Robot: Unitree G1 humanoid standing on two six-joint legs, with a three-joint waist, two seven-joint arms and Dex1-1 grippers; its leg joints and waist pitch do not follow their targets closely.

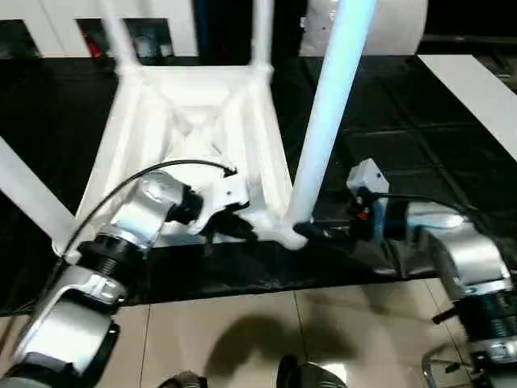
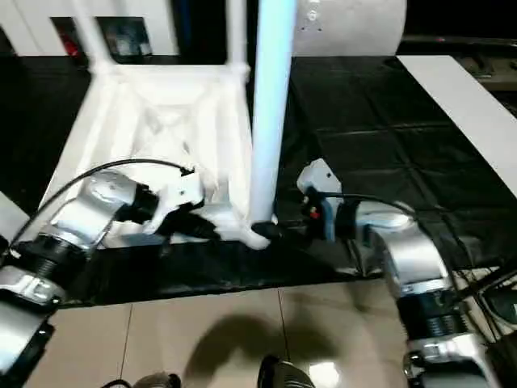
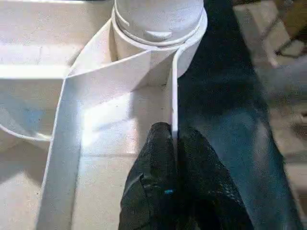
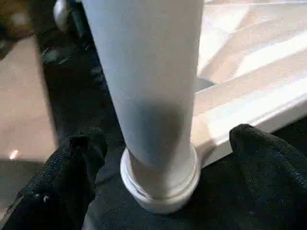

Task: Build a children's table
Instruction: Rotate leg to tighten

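The children's table lies upside down on a black mat, its ribbed white top (image 1: 194,121) facing up. Three legs stand in the far left (image 1: 117,32), far right (image 1: 261,32) and near left (image 1: 28,194) corners. A fourth leg (image 1: 327,105) rises from the socket (image 4: 160,191) at the near right corner. My left gripper (image 1: 242,229) is shut on the top's thin rim (image 3: 173,96) just beside that socket. My right gripper (image 4: 165,143) is open, with one finger (image 4: 72,163) on each side of the leg's base, apart from it.
A flat white board (image 1: 477,89) lies on the mat at the right. A large white roll (image 1: 388,24) stands behind the table. The mat's front edge (image 1: 266,287) meets a tiled floor (image 1: 242,331) near me. A metal frame (image 1: 452,368) sits at the lower right.
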